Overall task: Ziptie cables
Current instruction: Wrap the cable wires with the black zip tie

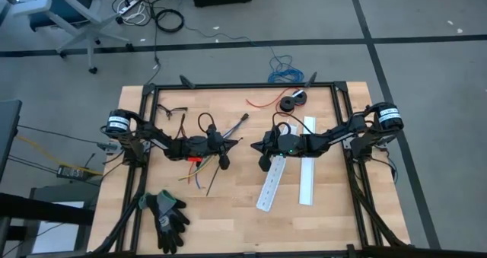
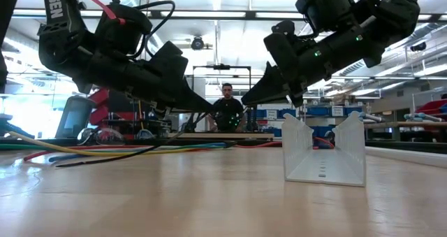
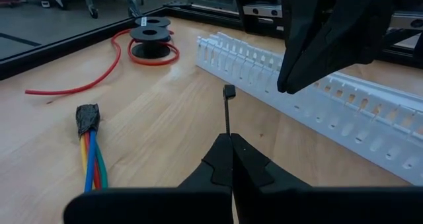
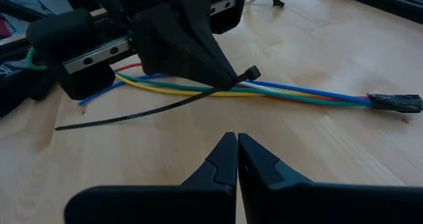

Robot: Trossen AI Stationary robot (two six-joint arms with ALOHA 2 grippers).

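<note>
Tie not yet applied. The cables (image 4: 277, 90) lie loose on the table, no loop around them. Left gripper (image 4: 228, 78), just above the cables, is clamped on a black zip tie (image 4: 152, 108). Right gripper (image 4: 236, 145), near the cables' dark end, is closed, empty. Wrapping, threading and cinching remain.

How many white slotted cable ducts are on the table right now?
1. One white duct lies slanted below the right pincer; the other white piece, a flat strip without slots, lies nearly straight, further toward the right arm's side. None looks hidden.
</note>
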